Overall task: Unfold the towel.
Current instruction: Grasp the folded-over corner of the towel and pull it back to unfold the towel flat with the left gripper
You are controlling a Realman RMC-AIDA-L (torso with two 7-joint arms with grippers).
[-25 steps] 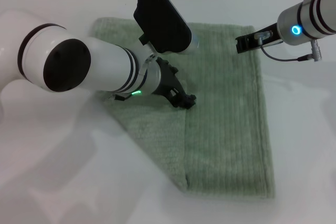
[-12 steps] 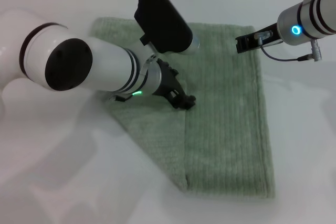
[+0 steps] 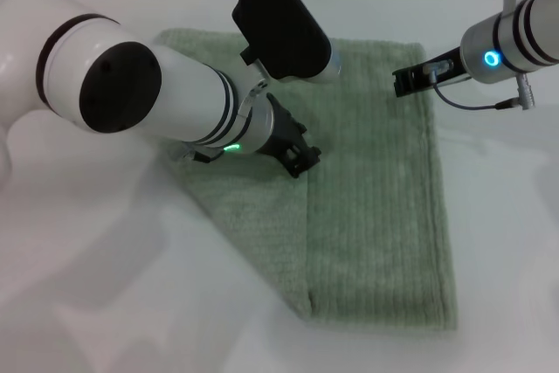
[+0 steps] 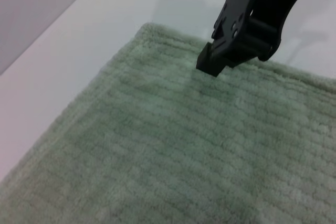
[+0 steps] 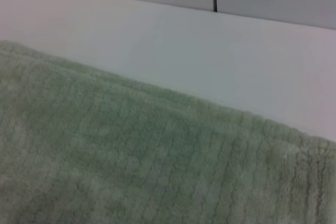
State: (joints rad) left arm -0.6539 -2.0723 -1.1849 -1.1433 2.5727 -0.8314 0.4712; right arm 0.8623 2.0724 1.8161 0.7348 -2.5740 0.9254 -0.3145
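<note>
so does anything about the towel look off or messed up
Only the fold: the towel has a triangular flap doubled over its left half, its tip near the front edge. No stains or tears show. Left gripper is over the flap, right gripper by the far corner.

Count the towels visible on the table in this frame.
1. The towel lies on the white table, partly folded, under the left gripper and the right gripper. No other towel shows.

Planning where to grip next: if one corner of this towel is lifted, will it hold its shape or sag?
Probably sag: the towel lies limp, with a flap folded diagonally over itself. Its ribbed terry looks grippy, so it would likely drag on the table rather than slide.
</note>
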